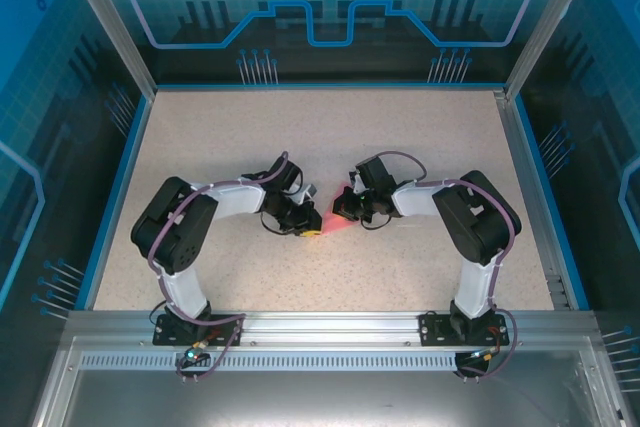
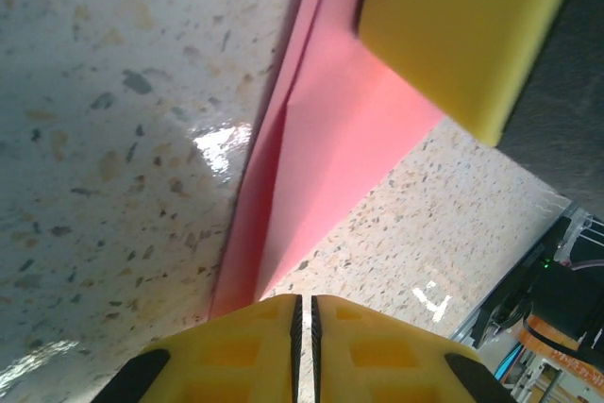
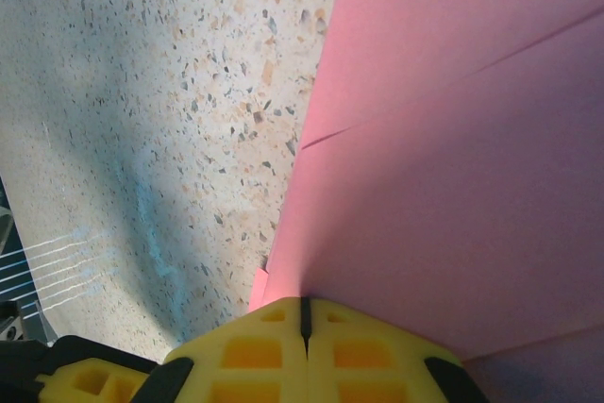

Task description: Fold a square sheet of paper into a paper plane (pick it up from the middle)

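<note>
The square sheet of paper is pink and folded into layers with long creases, lying low at the table's middle between both arms. In the right wrist view the paper rises from the seam of my right gripper, which is shut on its edge. In the left wrist view the paper narrows to a tip beside my left gripper, whose jaws stand a hair apart with only table showing in the slit. A yellow finger of the right gripper sits on the paper's far end. From above, left gripper and right gripper nearly meet.
The speckled table is walled by a blue rim and a metal frame. Both arm bases are bolted to the near rail. A small white corner mark is on the table right of the left fingers.
</note>
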